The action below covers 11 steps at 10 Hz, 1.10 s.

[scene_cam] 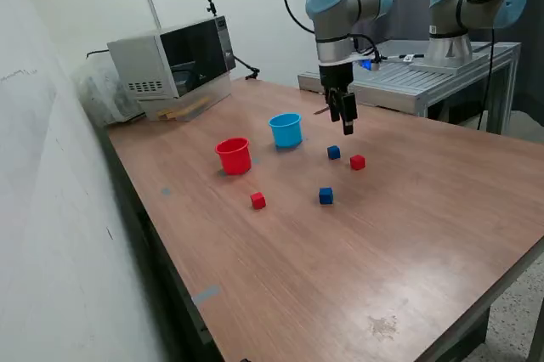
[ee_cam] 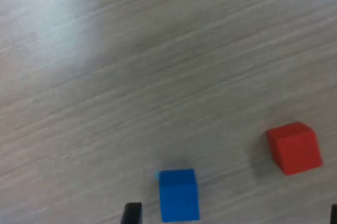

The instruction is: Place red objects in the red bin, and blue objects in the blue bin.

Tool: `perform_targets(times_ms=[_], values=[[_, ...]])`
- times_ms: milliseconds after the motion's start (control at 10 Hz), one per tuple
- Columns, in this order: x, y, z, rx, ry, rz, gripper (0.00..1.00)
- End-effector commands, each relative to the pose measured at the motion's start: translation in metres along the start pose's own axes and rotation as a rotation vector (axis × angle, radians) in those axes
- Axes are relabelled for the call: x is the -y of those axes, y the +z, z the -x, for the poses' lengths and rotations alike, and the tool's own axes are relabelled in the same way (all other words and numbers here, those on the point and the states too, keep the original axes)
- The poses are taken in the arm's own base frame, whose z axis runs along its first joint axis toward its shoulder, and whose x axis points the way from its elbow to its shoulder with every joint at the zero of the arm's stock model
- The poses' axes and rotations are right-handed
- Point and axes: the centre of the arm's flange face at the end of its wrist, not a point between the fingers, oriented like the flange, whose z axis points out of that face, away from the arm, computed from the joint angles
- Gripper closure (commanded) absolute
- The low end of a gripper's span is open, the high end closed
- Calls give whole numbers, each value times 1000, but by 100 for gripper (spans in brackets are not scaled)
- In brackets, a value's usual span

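Wrist view: blue cube [ee_cam: 179, 194] between spread jaws, untouched; red cube [ee_cam: 294, 148] beside.

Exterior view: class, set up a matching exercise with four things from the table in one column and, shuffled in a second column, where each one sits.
Column one:
1. red cup
2. light blue cup
3. microwave
4. gripper

Column two:
A. at the table's far corner, by the wall
B. hanging in the air above the cubes
C. on the table, toward the exterior view's left of the other cup
D. on the table, nearest the arm of the two cups

Pairs: 1-C, 2-D, 3-A, 4-B
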Motion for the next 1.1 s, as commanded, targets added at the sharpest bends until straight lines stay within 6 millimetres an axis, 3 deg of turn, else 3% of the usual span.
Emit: perform_targets(times_ms=[0, 1000], values=[[-5, 15, 4, 29, 6, -4, 0], [-26, 59, 33, 37, 62, -22, 0]])
